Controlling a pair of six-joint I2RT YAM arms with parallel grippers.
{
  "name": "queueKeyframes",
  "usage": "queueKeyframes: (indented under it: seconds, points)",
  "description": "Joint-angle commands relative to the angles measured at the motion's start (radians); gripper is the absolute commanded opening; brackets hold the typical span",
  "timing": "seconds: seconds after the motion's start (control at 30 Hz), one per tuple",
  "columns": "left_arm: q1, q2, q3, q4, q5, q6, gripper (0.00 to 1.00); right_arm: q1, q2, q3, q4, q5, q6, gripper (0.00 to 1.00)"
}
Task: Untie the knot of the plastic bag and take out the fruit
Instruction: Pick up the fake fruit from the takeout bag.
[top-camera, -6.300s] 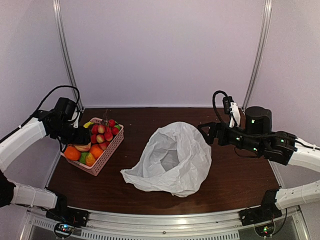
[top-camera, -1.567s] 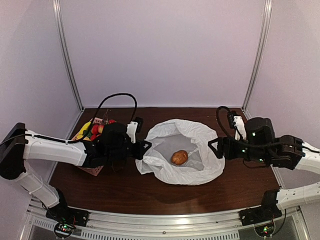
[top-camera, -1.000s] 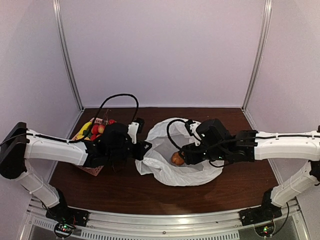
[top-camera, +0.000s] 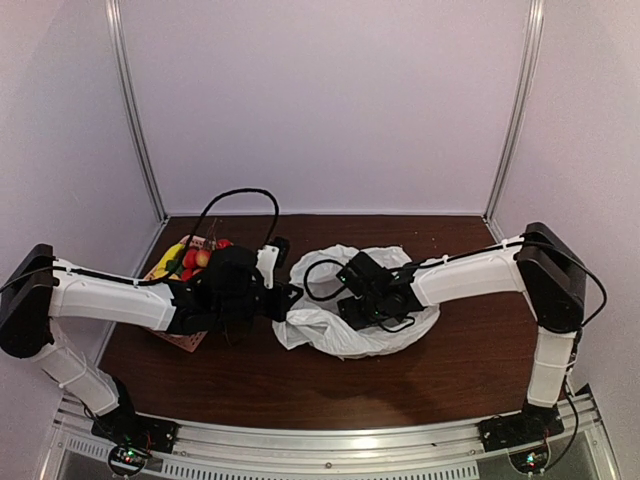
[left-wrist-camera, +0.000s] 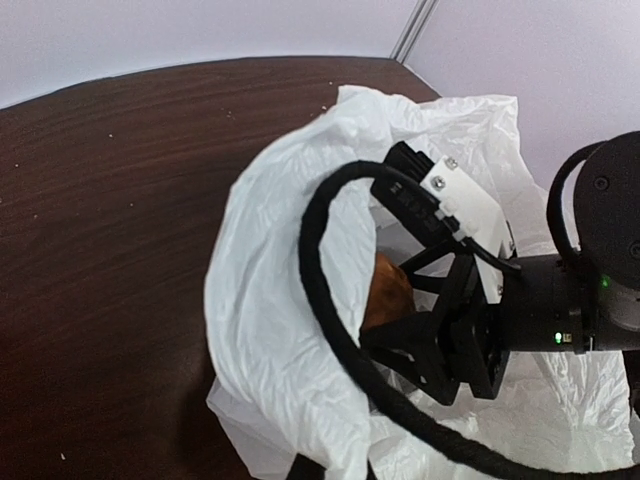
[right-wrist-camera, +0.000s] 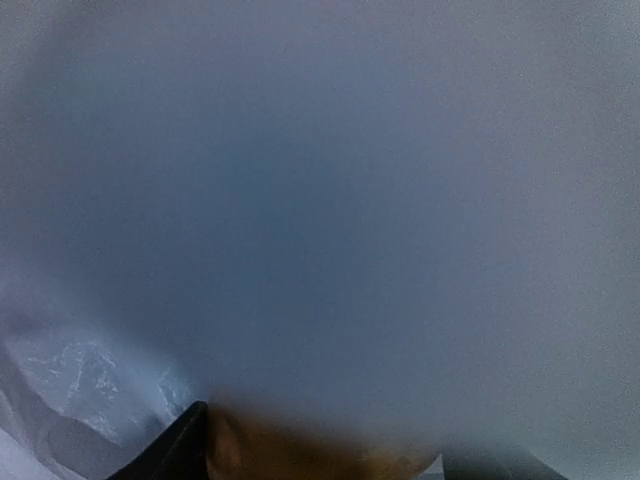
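On the dark wooden bench (top-camera: 460, 370), with bare room in front, the thin white crinkly plastic bag (top-camera: 325, 338) lies open. It looks light, floppy and slippery, best held by its rim, where the left tool (top-camera: 287, 299) pinches it. Inside, the small brown rounded fruit (left-wrist-camera: 388, 292) sits between the fingers of the right tool (top-camera: 350, 310). I cannot tell whether they are clamped.

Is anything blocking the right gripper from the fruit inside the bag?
Nothing visible does. The plastic bag lies open at the top, and the right gripper is inside it, right at the brown fruit.
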Motion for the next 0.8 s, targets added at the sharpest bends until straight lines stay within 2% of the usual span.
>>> queueKeyframes:
  seconds: [0.0,0.2,0.3,0.77]
  points:
    - [-0.004,0.014,0.017,-0.012,-0.017,0.015,0.0,-0.01,0.015,0.017,0.018,-0.017,0.003,0.61]
    - [-0.004,0.016,0.022,-0.019,-0.022,0.009,0.0,-0.01,-0.015,0.001,0.037,-0.039,-0.005,0.51]
    - [-0.004,0.023,0.036,-0.032,-0.022,0.009,0.0,-0.01,-0.063,-0.016,0.055,-0.058,-0.021,0.49]
    - [-0.004,0.194,0.274,-0.117,-0.01,0.015,0.01,-0.01,-0.499,-0.202,0.147,-0.197,-0.092,0.48]
